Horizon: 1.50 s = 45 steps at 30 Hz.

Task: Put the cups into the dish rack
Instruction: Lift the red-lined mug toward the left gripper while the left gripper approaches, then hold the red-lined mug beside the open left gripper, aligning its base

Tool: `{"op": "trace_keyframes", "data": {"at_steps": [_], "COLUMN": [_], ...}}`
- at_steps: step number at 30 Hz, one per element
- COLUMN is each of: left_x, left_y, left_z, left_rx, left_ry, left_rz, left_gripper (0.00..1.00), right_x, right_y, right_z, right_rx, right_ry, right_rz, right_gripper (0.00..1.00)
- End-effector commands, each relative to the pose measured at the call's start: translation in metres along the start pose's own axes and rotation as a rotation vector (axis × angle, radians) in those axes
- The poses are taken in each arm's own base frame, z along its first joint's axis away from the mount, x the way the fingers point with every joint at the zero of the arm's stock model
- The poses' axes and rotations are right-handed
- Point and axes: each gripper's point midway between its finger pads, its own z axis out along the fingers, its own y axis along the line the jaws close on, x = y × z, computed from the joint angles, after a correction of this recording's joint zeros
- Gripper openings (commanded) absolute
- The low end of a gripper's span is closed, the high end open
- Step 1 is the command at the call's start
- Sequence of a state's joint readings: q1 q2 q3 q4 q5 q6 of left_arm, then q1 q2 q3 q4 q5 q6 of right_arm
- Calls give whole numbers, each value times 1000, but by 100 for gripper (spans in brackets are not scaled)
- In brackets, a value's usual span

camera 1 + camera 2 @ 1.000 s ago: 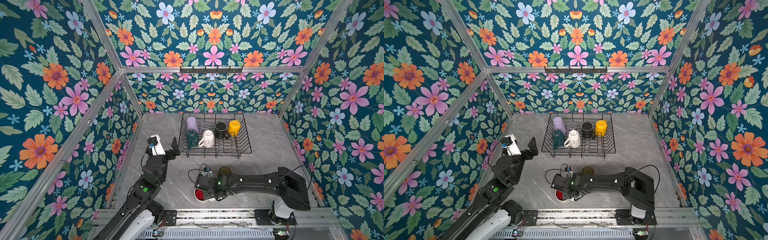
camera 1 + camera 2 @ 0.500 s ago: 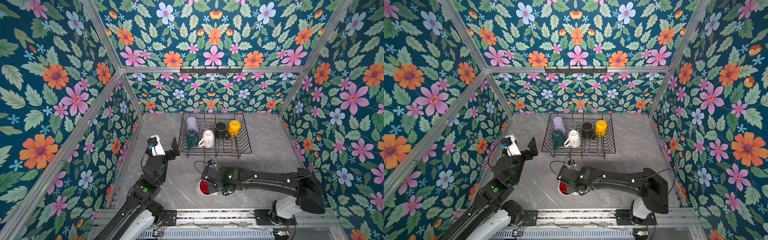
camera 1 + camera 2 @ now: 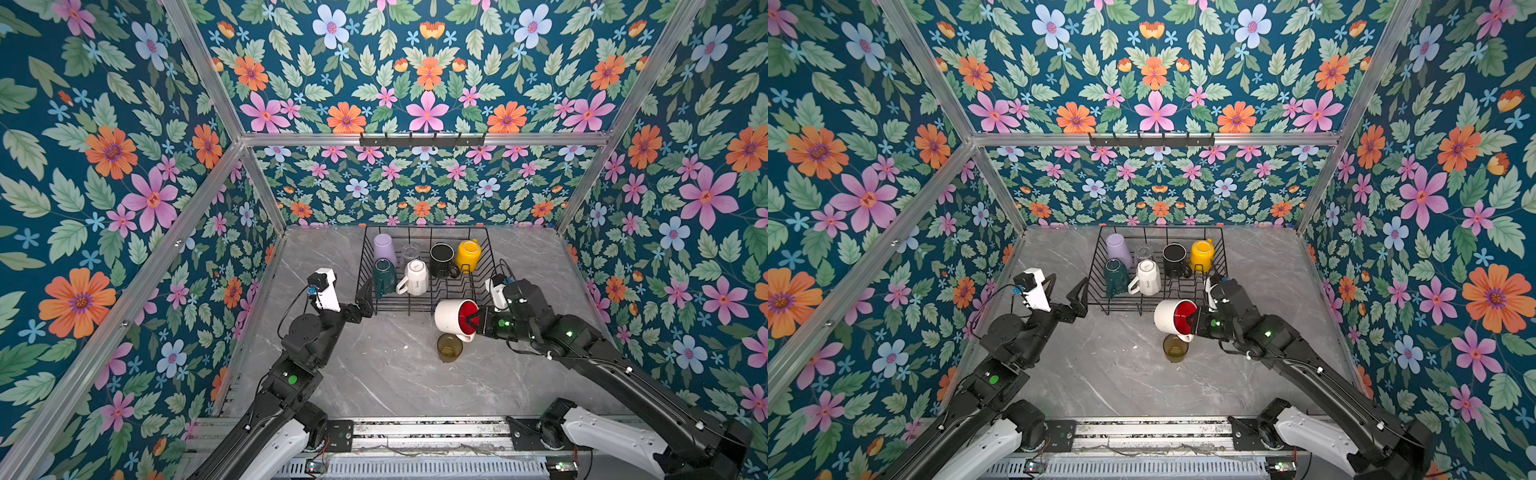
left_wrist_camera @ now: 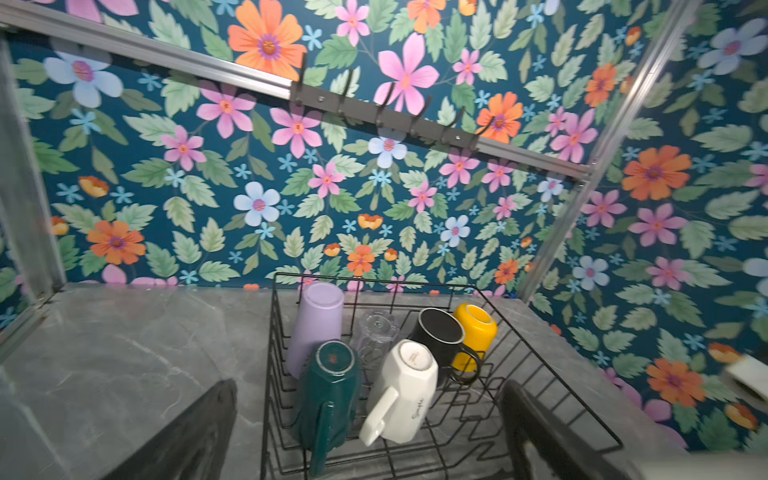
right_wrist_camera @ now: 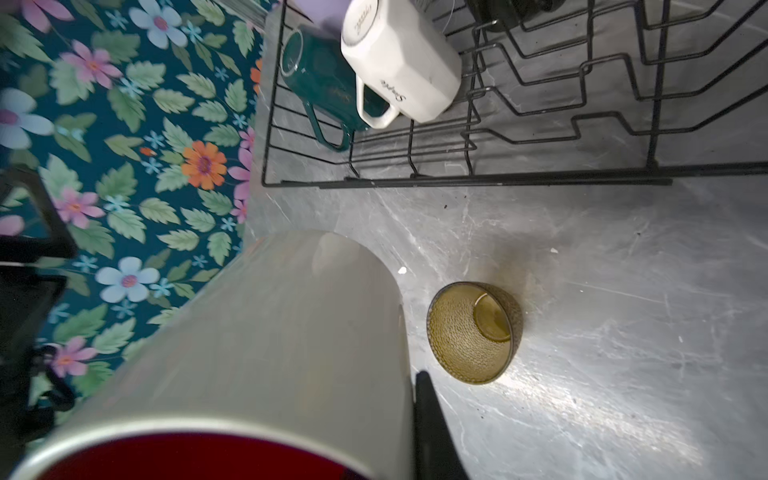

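Red-inside white mug (image 3: 451,316) is pinched, seemingly at the rim, by right tool (image 3: 473,321). Left tool (image 3: 1065,289) is spread wide.

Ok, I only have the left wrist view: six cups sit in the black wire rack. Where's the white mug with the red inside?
Observer: The right pincer grips the white mug with a red inside by its rim, tipped on its side, in front of the black wire dish rack.
Operator: Anything else outside the rack?
Observer: Yes, a ribbed olive glass stands upright on the grey marble tabletop, close to the held mug.
Operator: And my left pincer?
Observer: The left pincer is open and empty, beside the rack's front left corner.
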<state>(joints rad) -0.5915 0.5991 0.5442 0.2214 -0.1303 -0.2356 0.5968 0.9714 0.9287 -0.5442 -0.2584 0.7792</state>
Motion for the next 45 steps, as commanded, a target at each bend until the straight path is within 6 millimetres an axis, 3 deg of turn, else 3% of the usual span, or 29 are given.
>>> {"op": "trace_keyframes", "data": {"at_steps": [1,8,17,23,30,45], "left_x": [-7,3,13,21,17,15], "left_y": [-40,-99,-141,-150,-156,-163], "left_z": [-3,-21,-39,-35,-36,-40], "left_rx": [223,591,904,975,1024,1092], "left_ry": [-19,37,85,130,107,94], "left_rz": [21,47,49,42,37,39], "left_gripper": [100,100,100,100,100,100], "right_x": [-19,-50,-45,-34,-12,10], "right_y": [37,51,78,98,119,141], "right_z": [-10,-10,-13,-24,-28,-21], "right_rx": [-245,-412,-568,-654,-724,-806], "right_ry": [5,-16,49,97,170,274], "right_rz": [0,40,-65,-149,-238,-294], "right_gripper": [0,0,0,0,0,0]}}
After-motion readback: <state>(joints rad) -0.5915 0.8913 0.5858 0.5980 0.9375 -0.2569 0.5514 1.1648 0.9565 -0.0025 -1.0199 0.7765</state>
